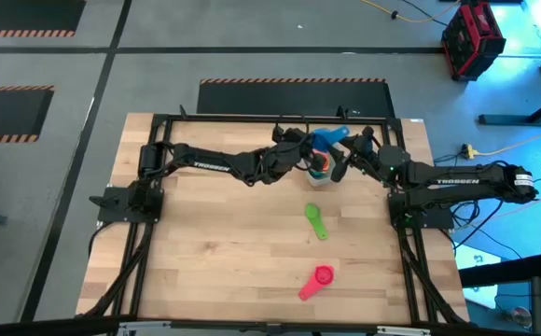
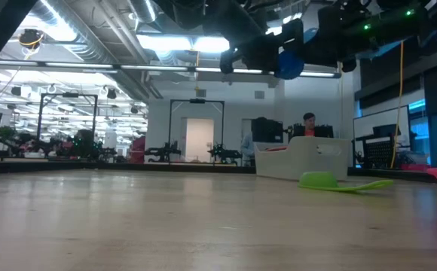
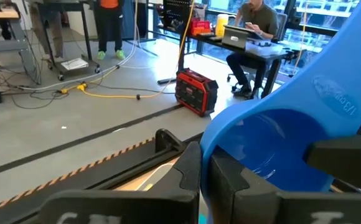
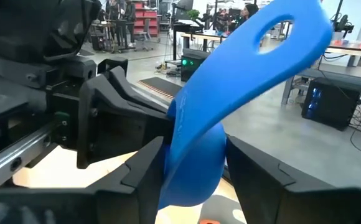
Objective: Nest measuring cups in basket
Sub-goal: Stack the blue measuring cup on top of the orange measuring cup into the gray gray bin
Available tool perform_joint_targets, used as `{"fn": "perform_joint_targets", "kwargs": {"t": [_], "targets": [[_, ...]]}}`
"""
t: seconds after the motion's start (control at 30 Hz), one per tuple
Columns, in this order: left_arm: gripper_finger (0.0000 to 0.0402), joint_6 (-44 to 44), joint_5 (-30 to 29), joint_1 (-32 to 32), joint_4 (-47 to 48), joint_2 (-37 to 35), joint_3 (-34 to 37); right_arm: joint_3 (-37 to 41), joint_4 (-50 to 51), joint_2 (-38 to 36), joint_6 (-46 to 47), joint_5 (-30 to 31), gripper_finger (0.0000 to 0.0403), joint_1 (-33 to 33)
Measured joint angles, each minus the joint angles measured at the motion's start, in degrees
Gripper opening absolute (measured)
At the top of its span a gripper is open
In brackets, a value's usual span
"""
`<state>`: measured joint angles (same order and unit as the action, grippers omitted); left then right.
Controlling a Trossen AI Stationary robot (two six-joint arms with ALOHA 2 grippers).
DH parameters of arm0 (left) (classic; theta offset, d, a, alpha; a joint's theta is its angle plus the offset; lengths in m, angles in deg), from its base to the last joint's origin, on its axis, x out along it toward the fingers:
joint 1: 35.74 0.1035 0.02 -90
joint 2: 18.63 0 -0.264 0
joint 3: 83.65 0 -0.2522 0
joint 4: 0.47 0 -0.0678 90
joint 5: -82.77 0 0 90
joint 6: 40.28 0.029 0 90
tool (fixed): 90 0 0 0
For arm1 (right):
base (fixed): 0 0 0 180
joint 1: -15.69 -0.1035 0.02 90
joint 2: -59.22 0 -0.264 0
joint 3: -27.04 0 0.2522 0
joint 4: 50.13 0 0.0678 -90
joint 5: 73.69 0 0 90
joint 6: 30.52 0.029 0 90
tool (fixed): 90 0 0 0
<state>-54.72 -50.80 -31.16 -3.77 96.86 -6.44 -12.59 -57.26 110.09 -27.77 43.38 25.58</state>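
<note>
1. The basket [image 1: 321, 166] sits on the wooden table [image 1: 215, 252] near its far edge, and serves here as the landmark. From above, coloured cups show inside it, an orange one among them; how many lie there cannot be told.
2. Both arms meet directly above the basket. The left gripper [image 1: 310, 152] reaches in from the left side, the right gripper [image 1: 343, 161] from the right.
3. A blue measuring cup [image 1: 329, 140] is held in the air over the basket, between the two grippers. In the low view the blue cup [image 2: 288, 63] hangs well above the basket [image 2: 303, 161], clear of its rim.
4. In the right wrist view, the right gripper's fingers [image 4: 146, 163] stand part open on either side of the blue cup's bowl [image 4: 190, 168], its flat handle with a hole rising away from them.
5. In the left wrist view, the left gripper's fingers [image 3: 190, 168] stand at the rim of the same cup [image 3: 274, 146]; whether they press on it cannot be told.
6. Raised writing on the cup's handle reads roughly "1/3 cup"; the finer marks are too small to read.
7. The word "TROSSEN" is printed in white on both forearms, seen from above.
8. A green measuring cup [image 1: 316, 222] lies on the table nearer the front than the basket, apart from it.
9. A red measuring cup [image 1: 316, 281] lies farther toward the front edge, well apart from the basket.
10. Beyond the table, a person [image 3: 255, 25] sits at a desk, and a red-and-black case [image 3: 196, 92] stands on the floor.
</note>
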Motion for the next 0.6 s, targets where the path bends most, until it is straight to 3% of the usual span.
{"fn": "perform_joint_targets", "kwargs": {"t": [0.6], "targets": [[0.0003, 0.00, -0.27, -1.18, -0.52, 0.00, 0.00, -0.04, -0.36, 0.04, 0.26, 1.65, 0.0153, -0.07]]}}
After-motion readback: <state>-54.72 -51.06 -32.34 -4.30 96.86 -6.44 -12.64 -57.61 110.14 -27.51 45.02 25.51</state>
